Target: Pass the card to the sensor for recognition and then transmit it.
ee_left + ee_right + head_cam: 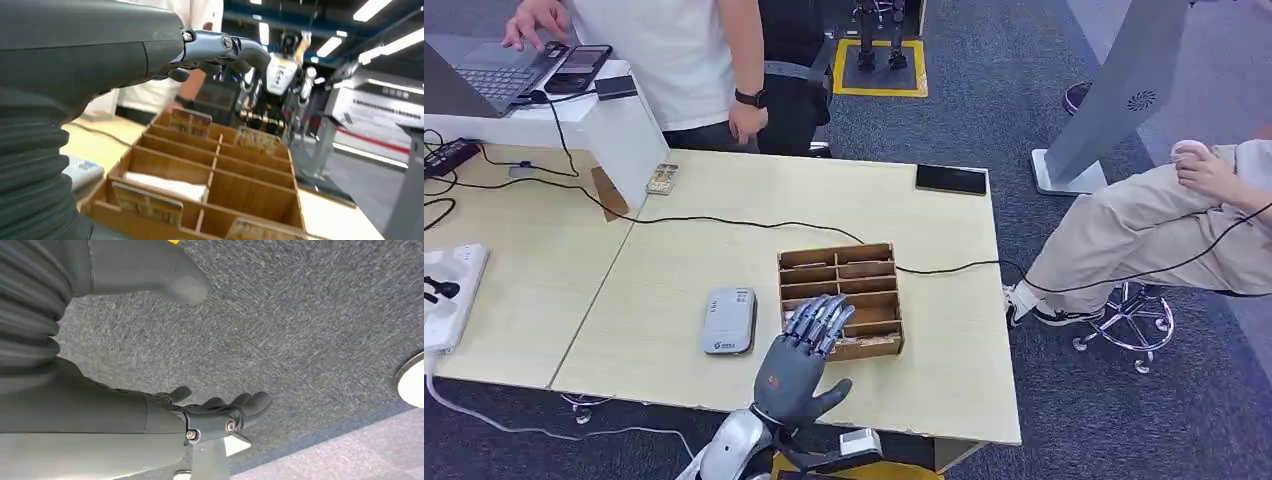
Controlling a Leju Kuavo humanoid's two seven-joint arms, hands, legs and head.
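Note:
A wooden compartment box [838, 251] sits mid-table. My left hand [806, 352] hovers over its near left corner, open, fingers stretched out over the compartments and holding nothing. In the left wrist view, brown cards [190, 121] stand upright in several slots of the box [250, 192], and a white card [167, 185] lies flat in one slot. My fingers [225, 47] reach above them without touching. The grey sensor pad [729, 320] lies on the table just left of the box. My right hand [210, 415] hangs open over grey carpet.
A black cable [724, 222] runs across the table behind the box. A black phone [951, 179] lies at the far right edge. A person [684, 50] stands behind the table by a laptop [484, 75]. Another person [1164, 220] sits at the right.

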